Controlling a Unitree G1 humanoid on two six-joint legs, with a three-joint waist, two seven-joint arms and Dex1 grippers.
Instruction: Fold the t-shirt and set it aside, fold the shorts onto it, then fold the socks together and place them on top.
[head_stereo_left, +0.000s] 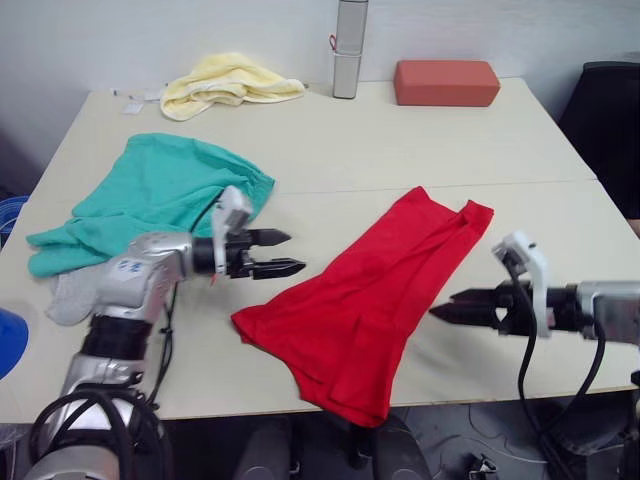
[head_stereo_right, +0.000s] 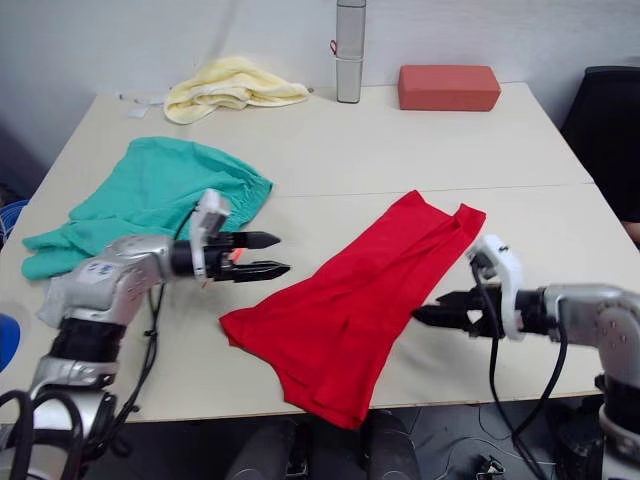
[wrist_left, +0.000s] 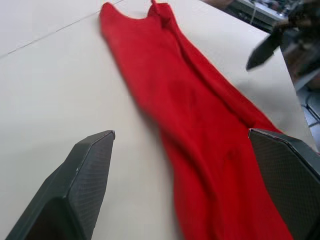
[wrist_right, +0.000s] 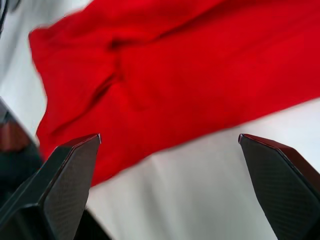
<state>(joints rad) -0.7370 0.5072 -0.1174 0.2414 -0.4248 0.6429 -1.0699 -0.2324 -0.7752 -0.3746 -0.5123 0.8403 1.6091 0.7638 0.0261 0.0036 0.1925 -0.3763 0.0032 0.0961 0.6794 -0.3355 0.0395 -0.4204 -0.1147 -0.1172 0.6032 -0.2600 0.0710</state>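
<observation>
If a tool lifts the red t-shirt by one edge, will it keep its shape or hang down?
The t-shirt would probably hang limp: it lies creased and bunched on the table. Its lower edge already droops over the table's front, so it may slide off if pushed that way. It looks light.

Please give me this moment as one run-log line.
t-shirt: half-folded, over table edge | left gripper: open | right gripper: open | shorts, socks: untouched

No readable text

No lettering, label, brand, number or sign can be made out on any garment, object or surface shown in these views.
</observation>
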